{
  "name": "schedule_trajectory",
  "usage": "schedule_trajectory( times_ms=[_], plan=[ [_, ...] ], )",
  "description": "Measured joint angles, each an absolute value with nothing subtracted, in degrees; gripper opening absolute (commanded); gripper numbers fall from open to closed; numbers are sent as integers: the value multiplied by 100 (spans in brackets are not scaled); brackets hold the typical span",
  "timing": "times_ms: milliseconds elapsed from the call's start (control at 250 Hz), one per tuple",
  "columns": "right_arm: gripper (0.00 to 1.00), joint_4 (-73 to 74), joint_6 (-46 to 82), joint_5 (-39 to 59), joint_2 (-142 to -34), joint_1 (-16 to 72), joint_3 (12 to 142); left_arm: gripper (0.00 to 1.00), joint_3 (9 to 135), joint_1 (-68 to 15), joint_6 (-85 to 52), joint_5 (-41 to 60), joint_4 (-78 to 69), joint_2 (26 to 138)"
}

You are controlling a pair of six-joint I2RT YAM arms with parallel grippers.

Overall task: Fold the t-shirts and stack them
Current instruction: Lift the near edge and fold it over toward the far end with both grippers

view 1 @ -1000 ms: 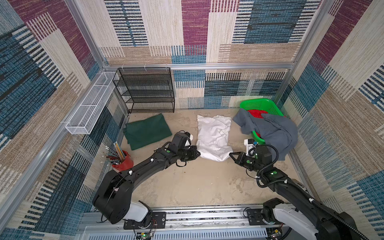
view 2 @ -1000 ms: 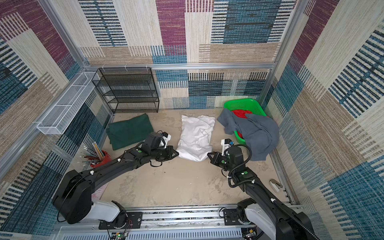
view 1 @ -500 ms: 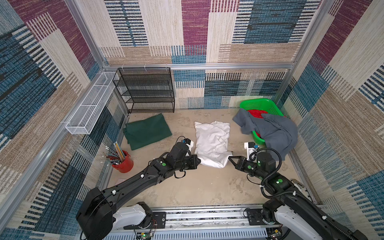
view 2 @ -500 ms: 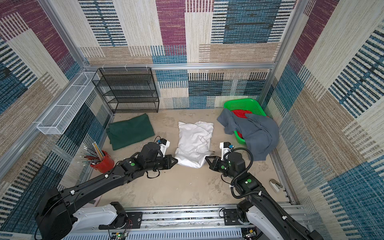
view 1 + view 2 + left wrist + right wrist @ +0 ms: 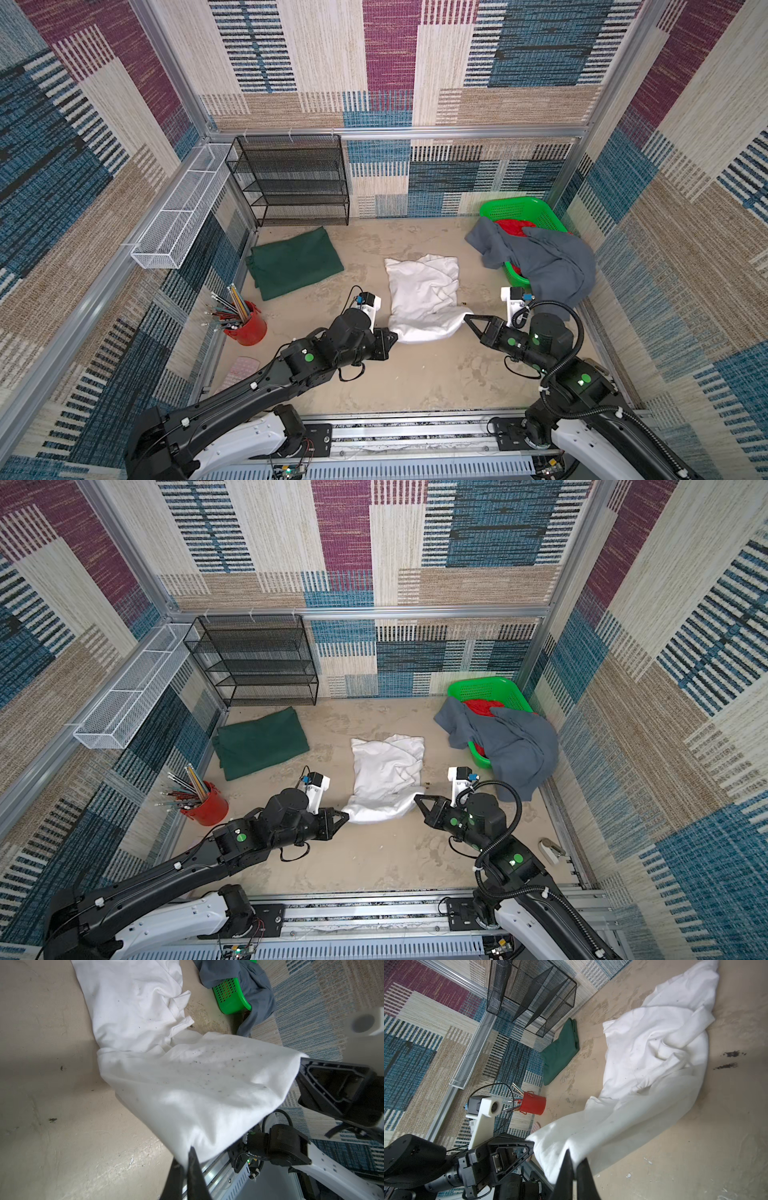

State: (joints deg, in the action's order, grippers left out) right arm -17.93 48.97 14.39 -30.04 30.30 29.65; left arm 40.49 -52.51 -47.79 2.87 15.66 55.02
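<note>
One green basket point(image 5: 519, 208), right of frame, holds red cloth point(image 5: 515, 226), grey t-shirt point(image 5: 548, 262) draped over; left jaws and right jaws clamp white t-shirt point(image 5: 419, 291)'s lower corners.

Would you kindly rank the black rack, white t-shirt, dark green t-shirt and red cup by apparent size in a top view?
1. black rack
2. white t-shirt and dark green t-shirt, about alike
3. red cup

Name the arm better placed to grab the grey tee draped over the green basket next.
Right. The grey tee drapes the basket on the right side, just beyond the right gripper. The left gripper sits across the white tee, farther off. Both are shut on its near edge.
</note>
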Motion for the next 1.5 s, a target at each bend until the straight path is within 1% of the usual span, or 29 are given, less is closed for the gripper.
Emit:
schedule_trajectory(
  times_ms=[172,584,872,1084,1272,1500],
  plan=[
    [0,-2093,4827,1367,-3365,3028,3435,0,4401,-5262,-4753,137,1837,5555],
    [0,-2134,4836,1205,-3896,3026,3457,0,5076,-5238,-4351,-434,2143,6055],
    [0,-2154,4829,934,-4204,3024,3671,0,5382,-4995,-4239,-403,2147,6576],
    [0,-2121,4661,786,-4733,2985,3876,0,5631,-4670,-4073,-117,2145,6971],
    [0,-1931,4497,803,-5192,2746,4010,0,5883,-4488,-3870,38,2134,7349],
    [0,-1673,4327,1094,-5651,2342,4150,0,6250,-4287,-3730,165,2062,7754]
  ],
)
